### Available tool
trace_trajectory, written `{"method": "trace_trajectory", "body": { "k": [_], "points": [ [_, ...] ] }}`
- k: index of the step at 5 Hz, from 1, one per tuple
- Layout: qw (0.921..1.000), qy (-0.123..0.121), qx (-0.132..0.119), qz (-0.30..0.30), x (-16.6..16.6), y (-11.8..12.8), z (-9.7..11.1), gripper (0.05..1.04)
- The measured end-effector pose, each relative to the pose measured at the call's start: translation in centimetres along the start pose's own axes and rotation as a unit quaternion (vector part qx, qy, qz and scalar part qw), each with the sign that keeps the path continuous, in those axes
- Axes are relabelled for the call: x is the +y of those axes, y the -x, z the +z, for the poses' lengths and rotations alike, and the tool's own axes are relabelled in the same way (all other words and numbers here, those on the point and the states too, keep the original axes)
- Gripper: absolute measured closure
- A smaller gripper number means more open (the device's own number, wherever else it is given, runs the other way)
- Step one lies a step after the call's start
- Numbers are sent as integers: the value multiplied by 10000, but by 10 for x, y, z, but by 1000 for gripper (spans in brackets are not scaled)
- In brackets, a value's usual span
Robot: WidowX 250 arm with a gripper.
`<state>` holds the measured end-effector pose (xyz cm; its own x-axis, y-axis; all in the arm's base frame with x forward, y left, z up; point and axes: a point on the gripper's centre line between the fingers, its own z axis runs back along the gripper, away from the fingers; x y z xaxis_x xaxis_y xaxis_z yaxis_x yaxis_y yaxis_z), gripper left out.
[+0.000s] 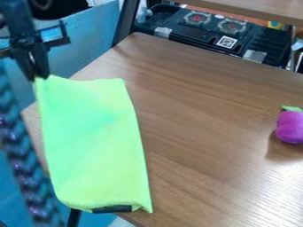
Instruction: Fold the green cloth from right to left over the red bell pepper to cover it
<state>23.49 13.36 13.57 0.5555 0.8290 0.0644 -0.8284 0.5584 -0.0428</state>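
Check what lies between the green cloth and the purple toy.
Just bare wood-grain tabletop lies between the green cloth and the purple toy; the camera view shows that stretch.

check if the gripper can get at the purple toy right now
Probably not while the gripper pinches the green cloth by a corner, though nothing else stands between it and the purple toy.

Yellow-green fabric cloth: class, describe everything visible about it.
The bright yellow-green fabric cloth looks soft and roughly rectangular, with a slightly greener patch towards its middle. Its upper-left corner is between the jaws of the black two-finger gripper. It extends over the left side of the brown wood-grain table and past its edge; a dark strip shows at its lower edge.
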Motion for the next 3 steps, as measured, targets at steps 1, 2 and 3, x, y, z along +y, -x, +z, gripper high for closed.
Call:
{"method": "trace_trajectory", "body": {
  "k": [1,2,3],
  "points": [
    [10000,-21,-53,6,0,-2,0,550],
    [9998,131,-30,-146,-9,-3,2,261],
    [9971,345,123,-660,-32,-10,3,82]
  ]
}}
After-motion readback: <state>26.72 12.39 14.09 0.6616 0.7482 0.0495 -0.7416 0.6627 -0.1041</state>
